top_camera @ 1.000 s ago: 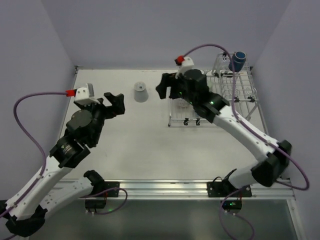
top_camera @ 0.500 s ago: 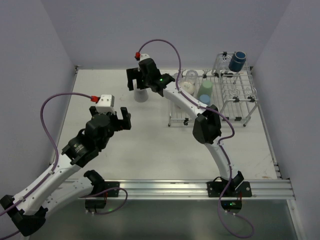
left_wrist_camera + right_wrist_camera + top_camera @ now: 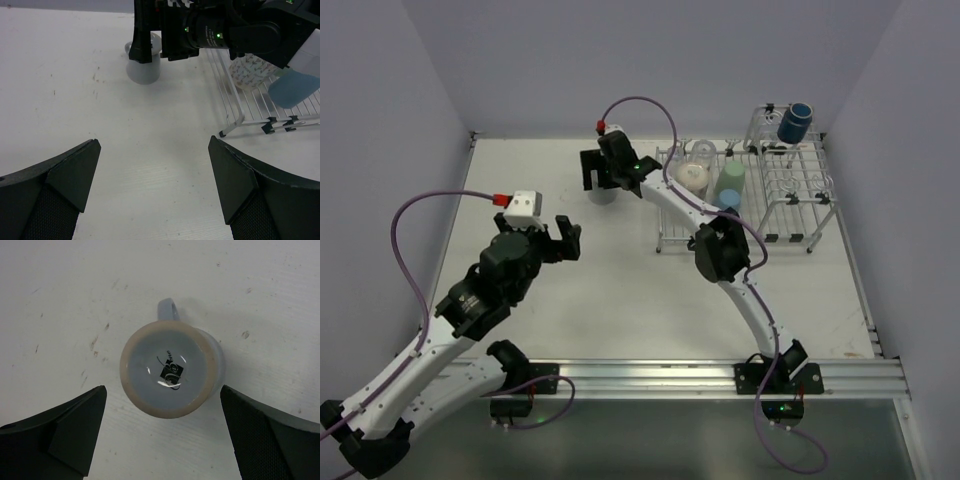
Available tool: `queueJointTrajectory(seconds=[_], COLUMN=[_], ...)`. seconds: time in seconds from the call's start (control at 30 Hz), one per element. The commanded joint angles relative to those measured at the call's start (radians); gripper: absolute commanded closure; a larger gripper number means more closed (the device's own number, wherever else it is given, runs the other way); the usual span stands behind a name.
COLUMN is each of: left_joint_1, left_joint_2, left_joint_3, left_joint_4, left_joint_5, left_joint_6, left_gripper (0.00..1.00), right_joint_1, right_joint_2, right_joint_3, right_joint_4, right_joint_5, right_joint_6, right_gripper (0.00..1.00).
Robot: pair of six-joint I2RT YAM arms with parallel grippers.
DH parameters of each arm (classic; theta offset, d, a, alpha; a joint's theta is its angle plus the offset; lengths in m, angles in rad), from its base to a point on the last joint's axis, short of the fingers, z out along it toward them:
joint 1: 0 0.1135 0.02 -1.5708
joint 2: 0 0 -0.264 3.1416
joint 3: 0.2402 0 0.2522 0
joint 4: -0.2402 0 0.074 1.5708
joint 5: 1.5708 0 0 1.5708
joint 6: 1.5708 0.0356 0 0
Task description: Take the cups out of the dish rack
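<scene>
A grey-blue mug [image 3: 172, 367] stands upside down on the white table, its handle pointing to the back; it also shows in the top view [image 3: 603, 196] and the left wrist view [image 3: 145, 70]. My right gripper [image 3: 162, 390] hovers right over it, open, one finger on each side and not touching it. The dish rack [image 3: 790, 195] at the back right holds a clear glass [image 3: 702, 152], a whitish mug [image 3: 692, 176], a pale green tumbler [image 3: 731, 178], a light blue tumbler [image 3: 730, 199] and a dark navy mug [image 3: 796, 120]. My left gripper [image 3: 568, 236] is open and empty over the table.
The right arm [image 3: 720, 250] stretches across the front left corner of the rack. The rack's wire feet [image 3: 272, 125] rest on the table to the right of my left gripper [image 3: 154, 142]. Walls close in the table on three sides.
My right gripper has swung left from the rack's edge to above the upturned mug. My left arm has shifted slightly and stays open.
</scene>
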Motion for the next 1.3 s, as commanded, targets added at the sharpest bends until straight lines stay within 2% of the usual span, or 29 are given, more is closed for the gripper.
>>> queueJointTrajectory(seconds=[0.0,0.2,0.33,0.4,0.43,0.5,0.67,0.87,0.97,1.0,1.1,1.23,1.27], left_joint_1=[0.004,0.006,0.004,0.004,0.004,0.006,0.006,0.006,0.006,0.004,0.004,0.004,0.004], left_joint_2=[-0.011,-0.021,-0.051,-0.07,-0.075,-0.09,-0.1,-0.123,-0.15,-0.158,-0.175,-0.176,-0.176], left_joint_3=[-0.01,-0.01,-0.008,-0.008,-0.008,-0.01,-0.008,-0.007,-0.005,-0.007,-0.007,-0.013,-0.016], left_joint_4=[0.054,0.057,0.056,0.054,0.051,0.051,0.05,0.047,0.047,0.045,0.045,0.041,0.044], left_joint_5=[0.025,0.018,-0.004,-0.021,-0.025,-0.03,-0.035,-0.027,-0.015,-0.012,-0.001,0.013,0.021], left_joint_6=[0.019,0.018,0.015,0.015,0.015,0.015,0.021,0.021,0.021,0.021,0.021,0.016,0.015], left_gripper=[0.0,0.0,0.0,0.0,0.0,0.0,0.0,0.0,0.0,0.0,0.0,0.0,0.0], right_joint_1=[-0.027,-0.05,-0.051,-0.051,-0.051,-0.05,-0.031,-0.033,-0.033,-0.031,-0.033,-0.03,-0.027], right_joint_2=[0.01,0.043,0.052,0.056,0.053,0.043,0.038,0.027,0.018,0.01,-0.046,-0.124,-0.155], right_joint_3=[0.075,0.12,0.129,0.137,0.131,0.112,0.107,0.097,0.089,0.066,-0.033,-0.144,-0.231], right_joint_4=[0.042,0.056,0.081,0.075,0.078,0.081,0.055,0.012,-0.002,-0.002,0.033,0.05,0.088], right_joint_5=[0.006,-0.054,-0.077,-0.079,-0.079,-0.077,-0.08,-0.036,-0.007,0.003,0.041,0.081,0.099], right_joint_6=[0.046,0.097,0.124,0.129,0.129,0.126,0.083,0.095,0.106,0.109,0.104,0.075,0.065], right_gripper=[0.01,0.01,0.13,0.14,0.19,0.19,0.12,0.24,0.35,0.41,0.46,0.48,0.49])
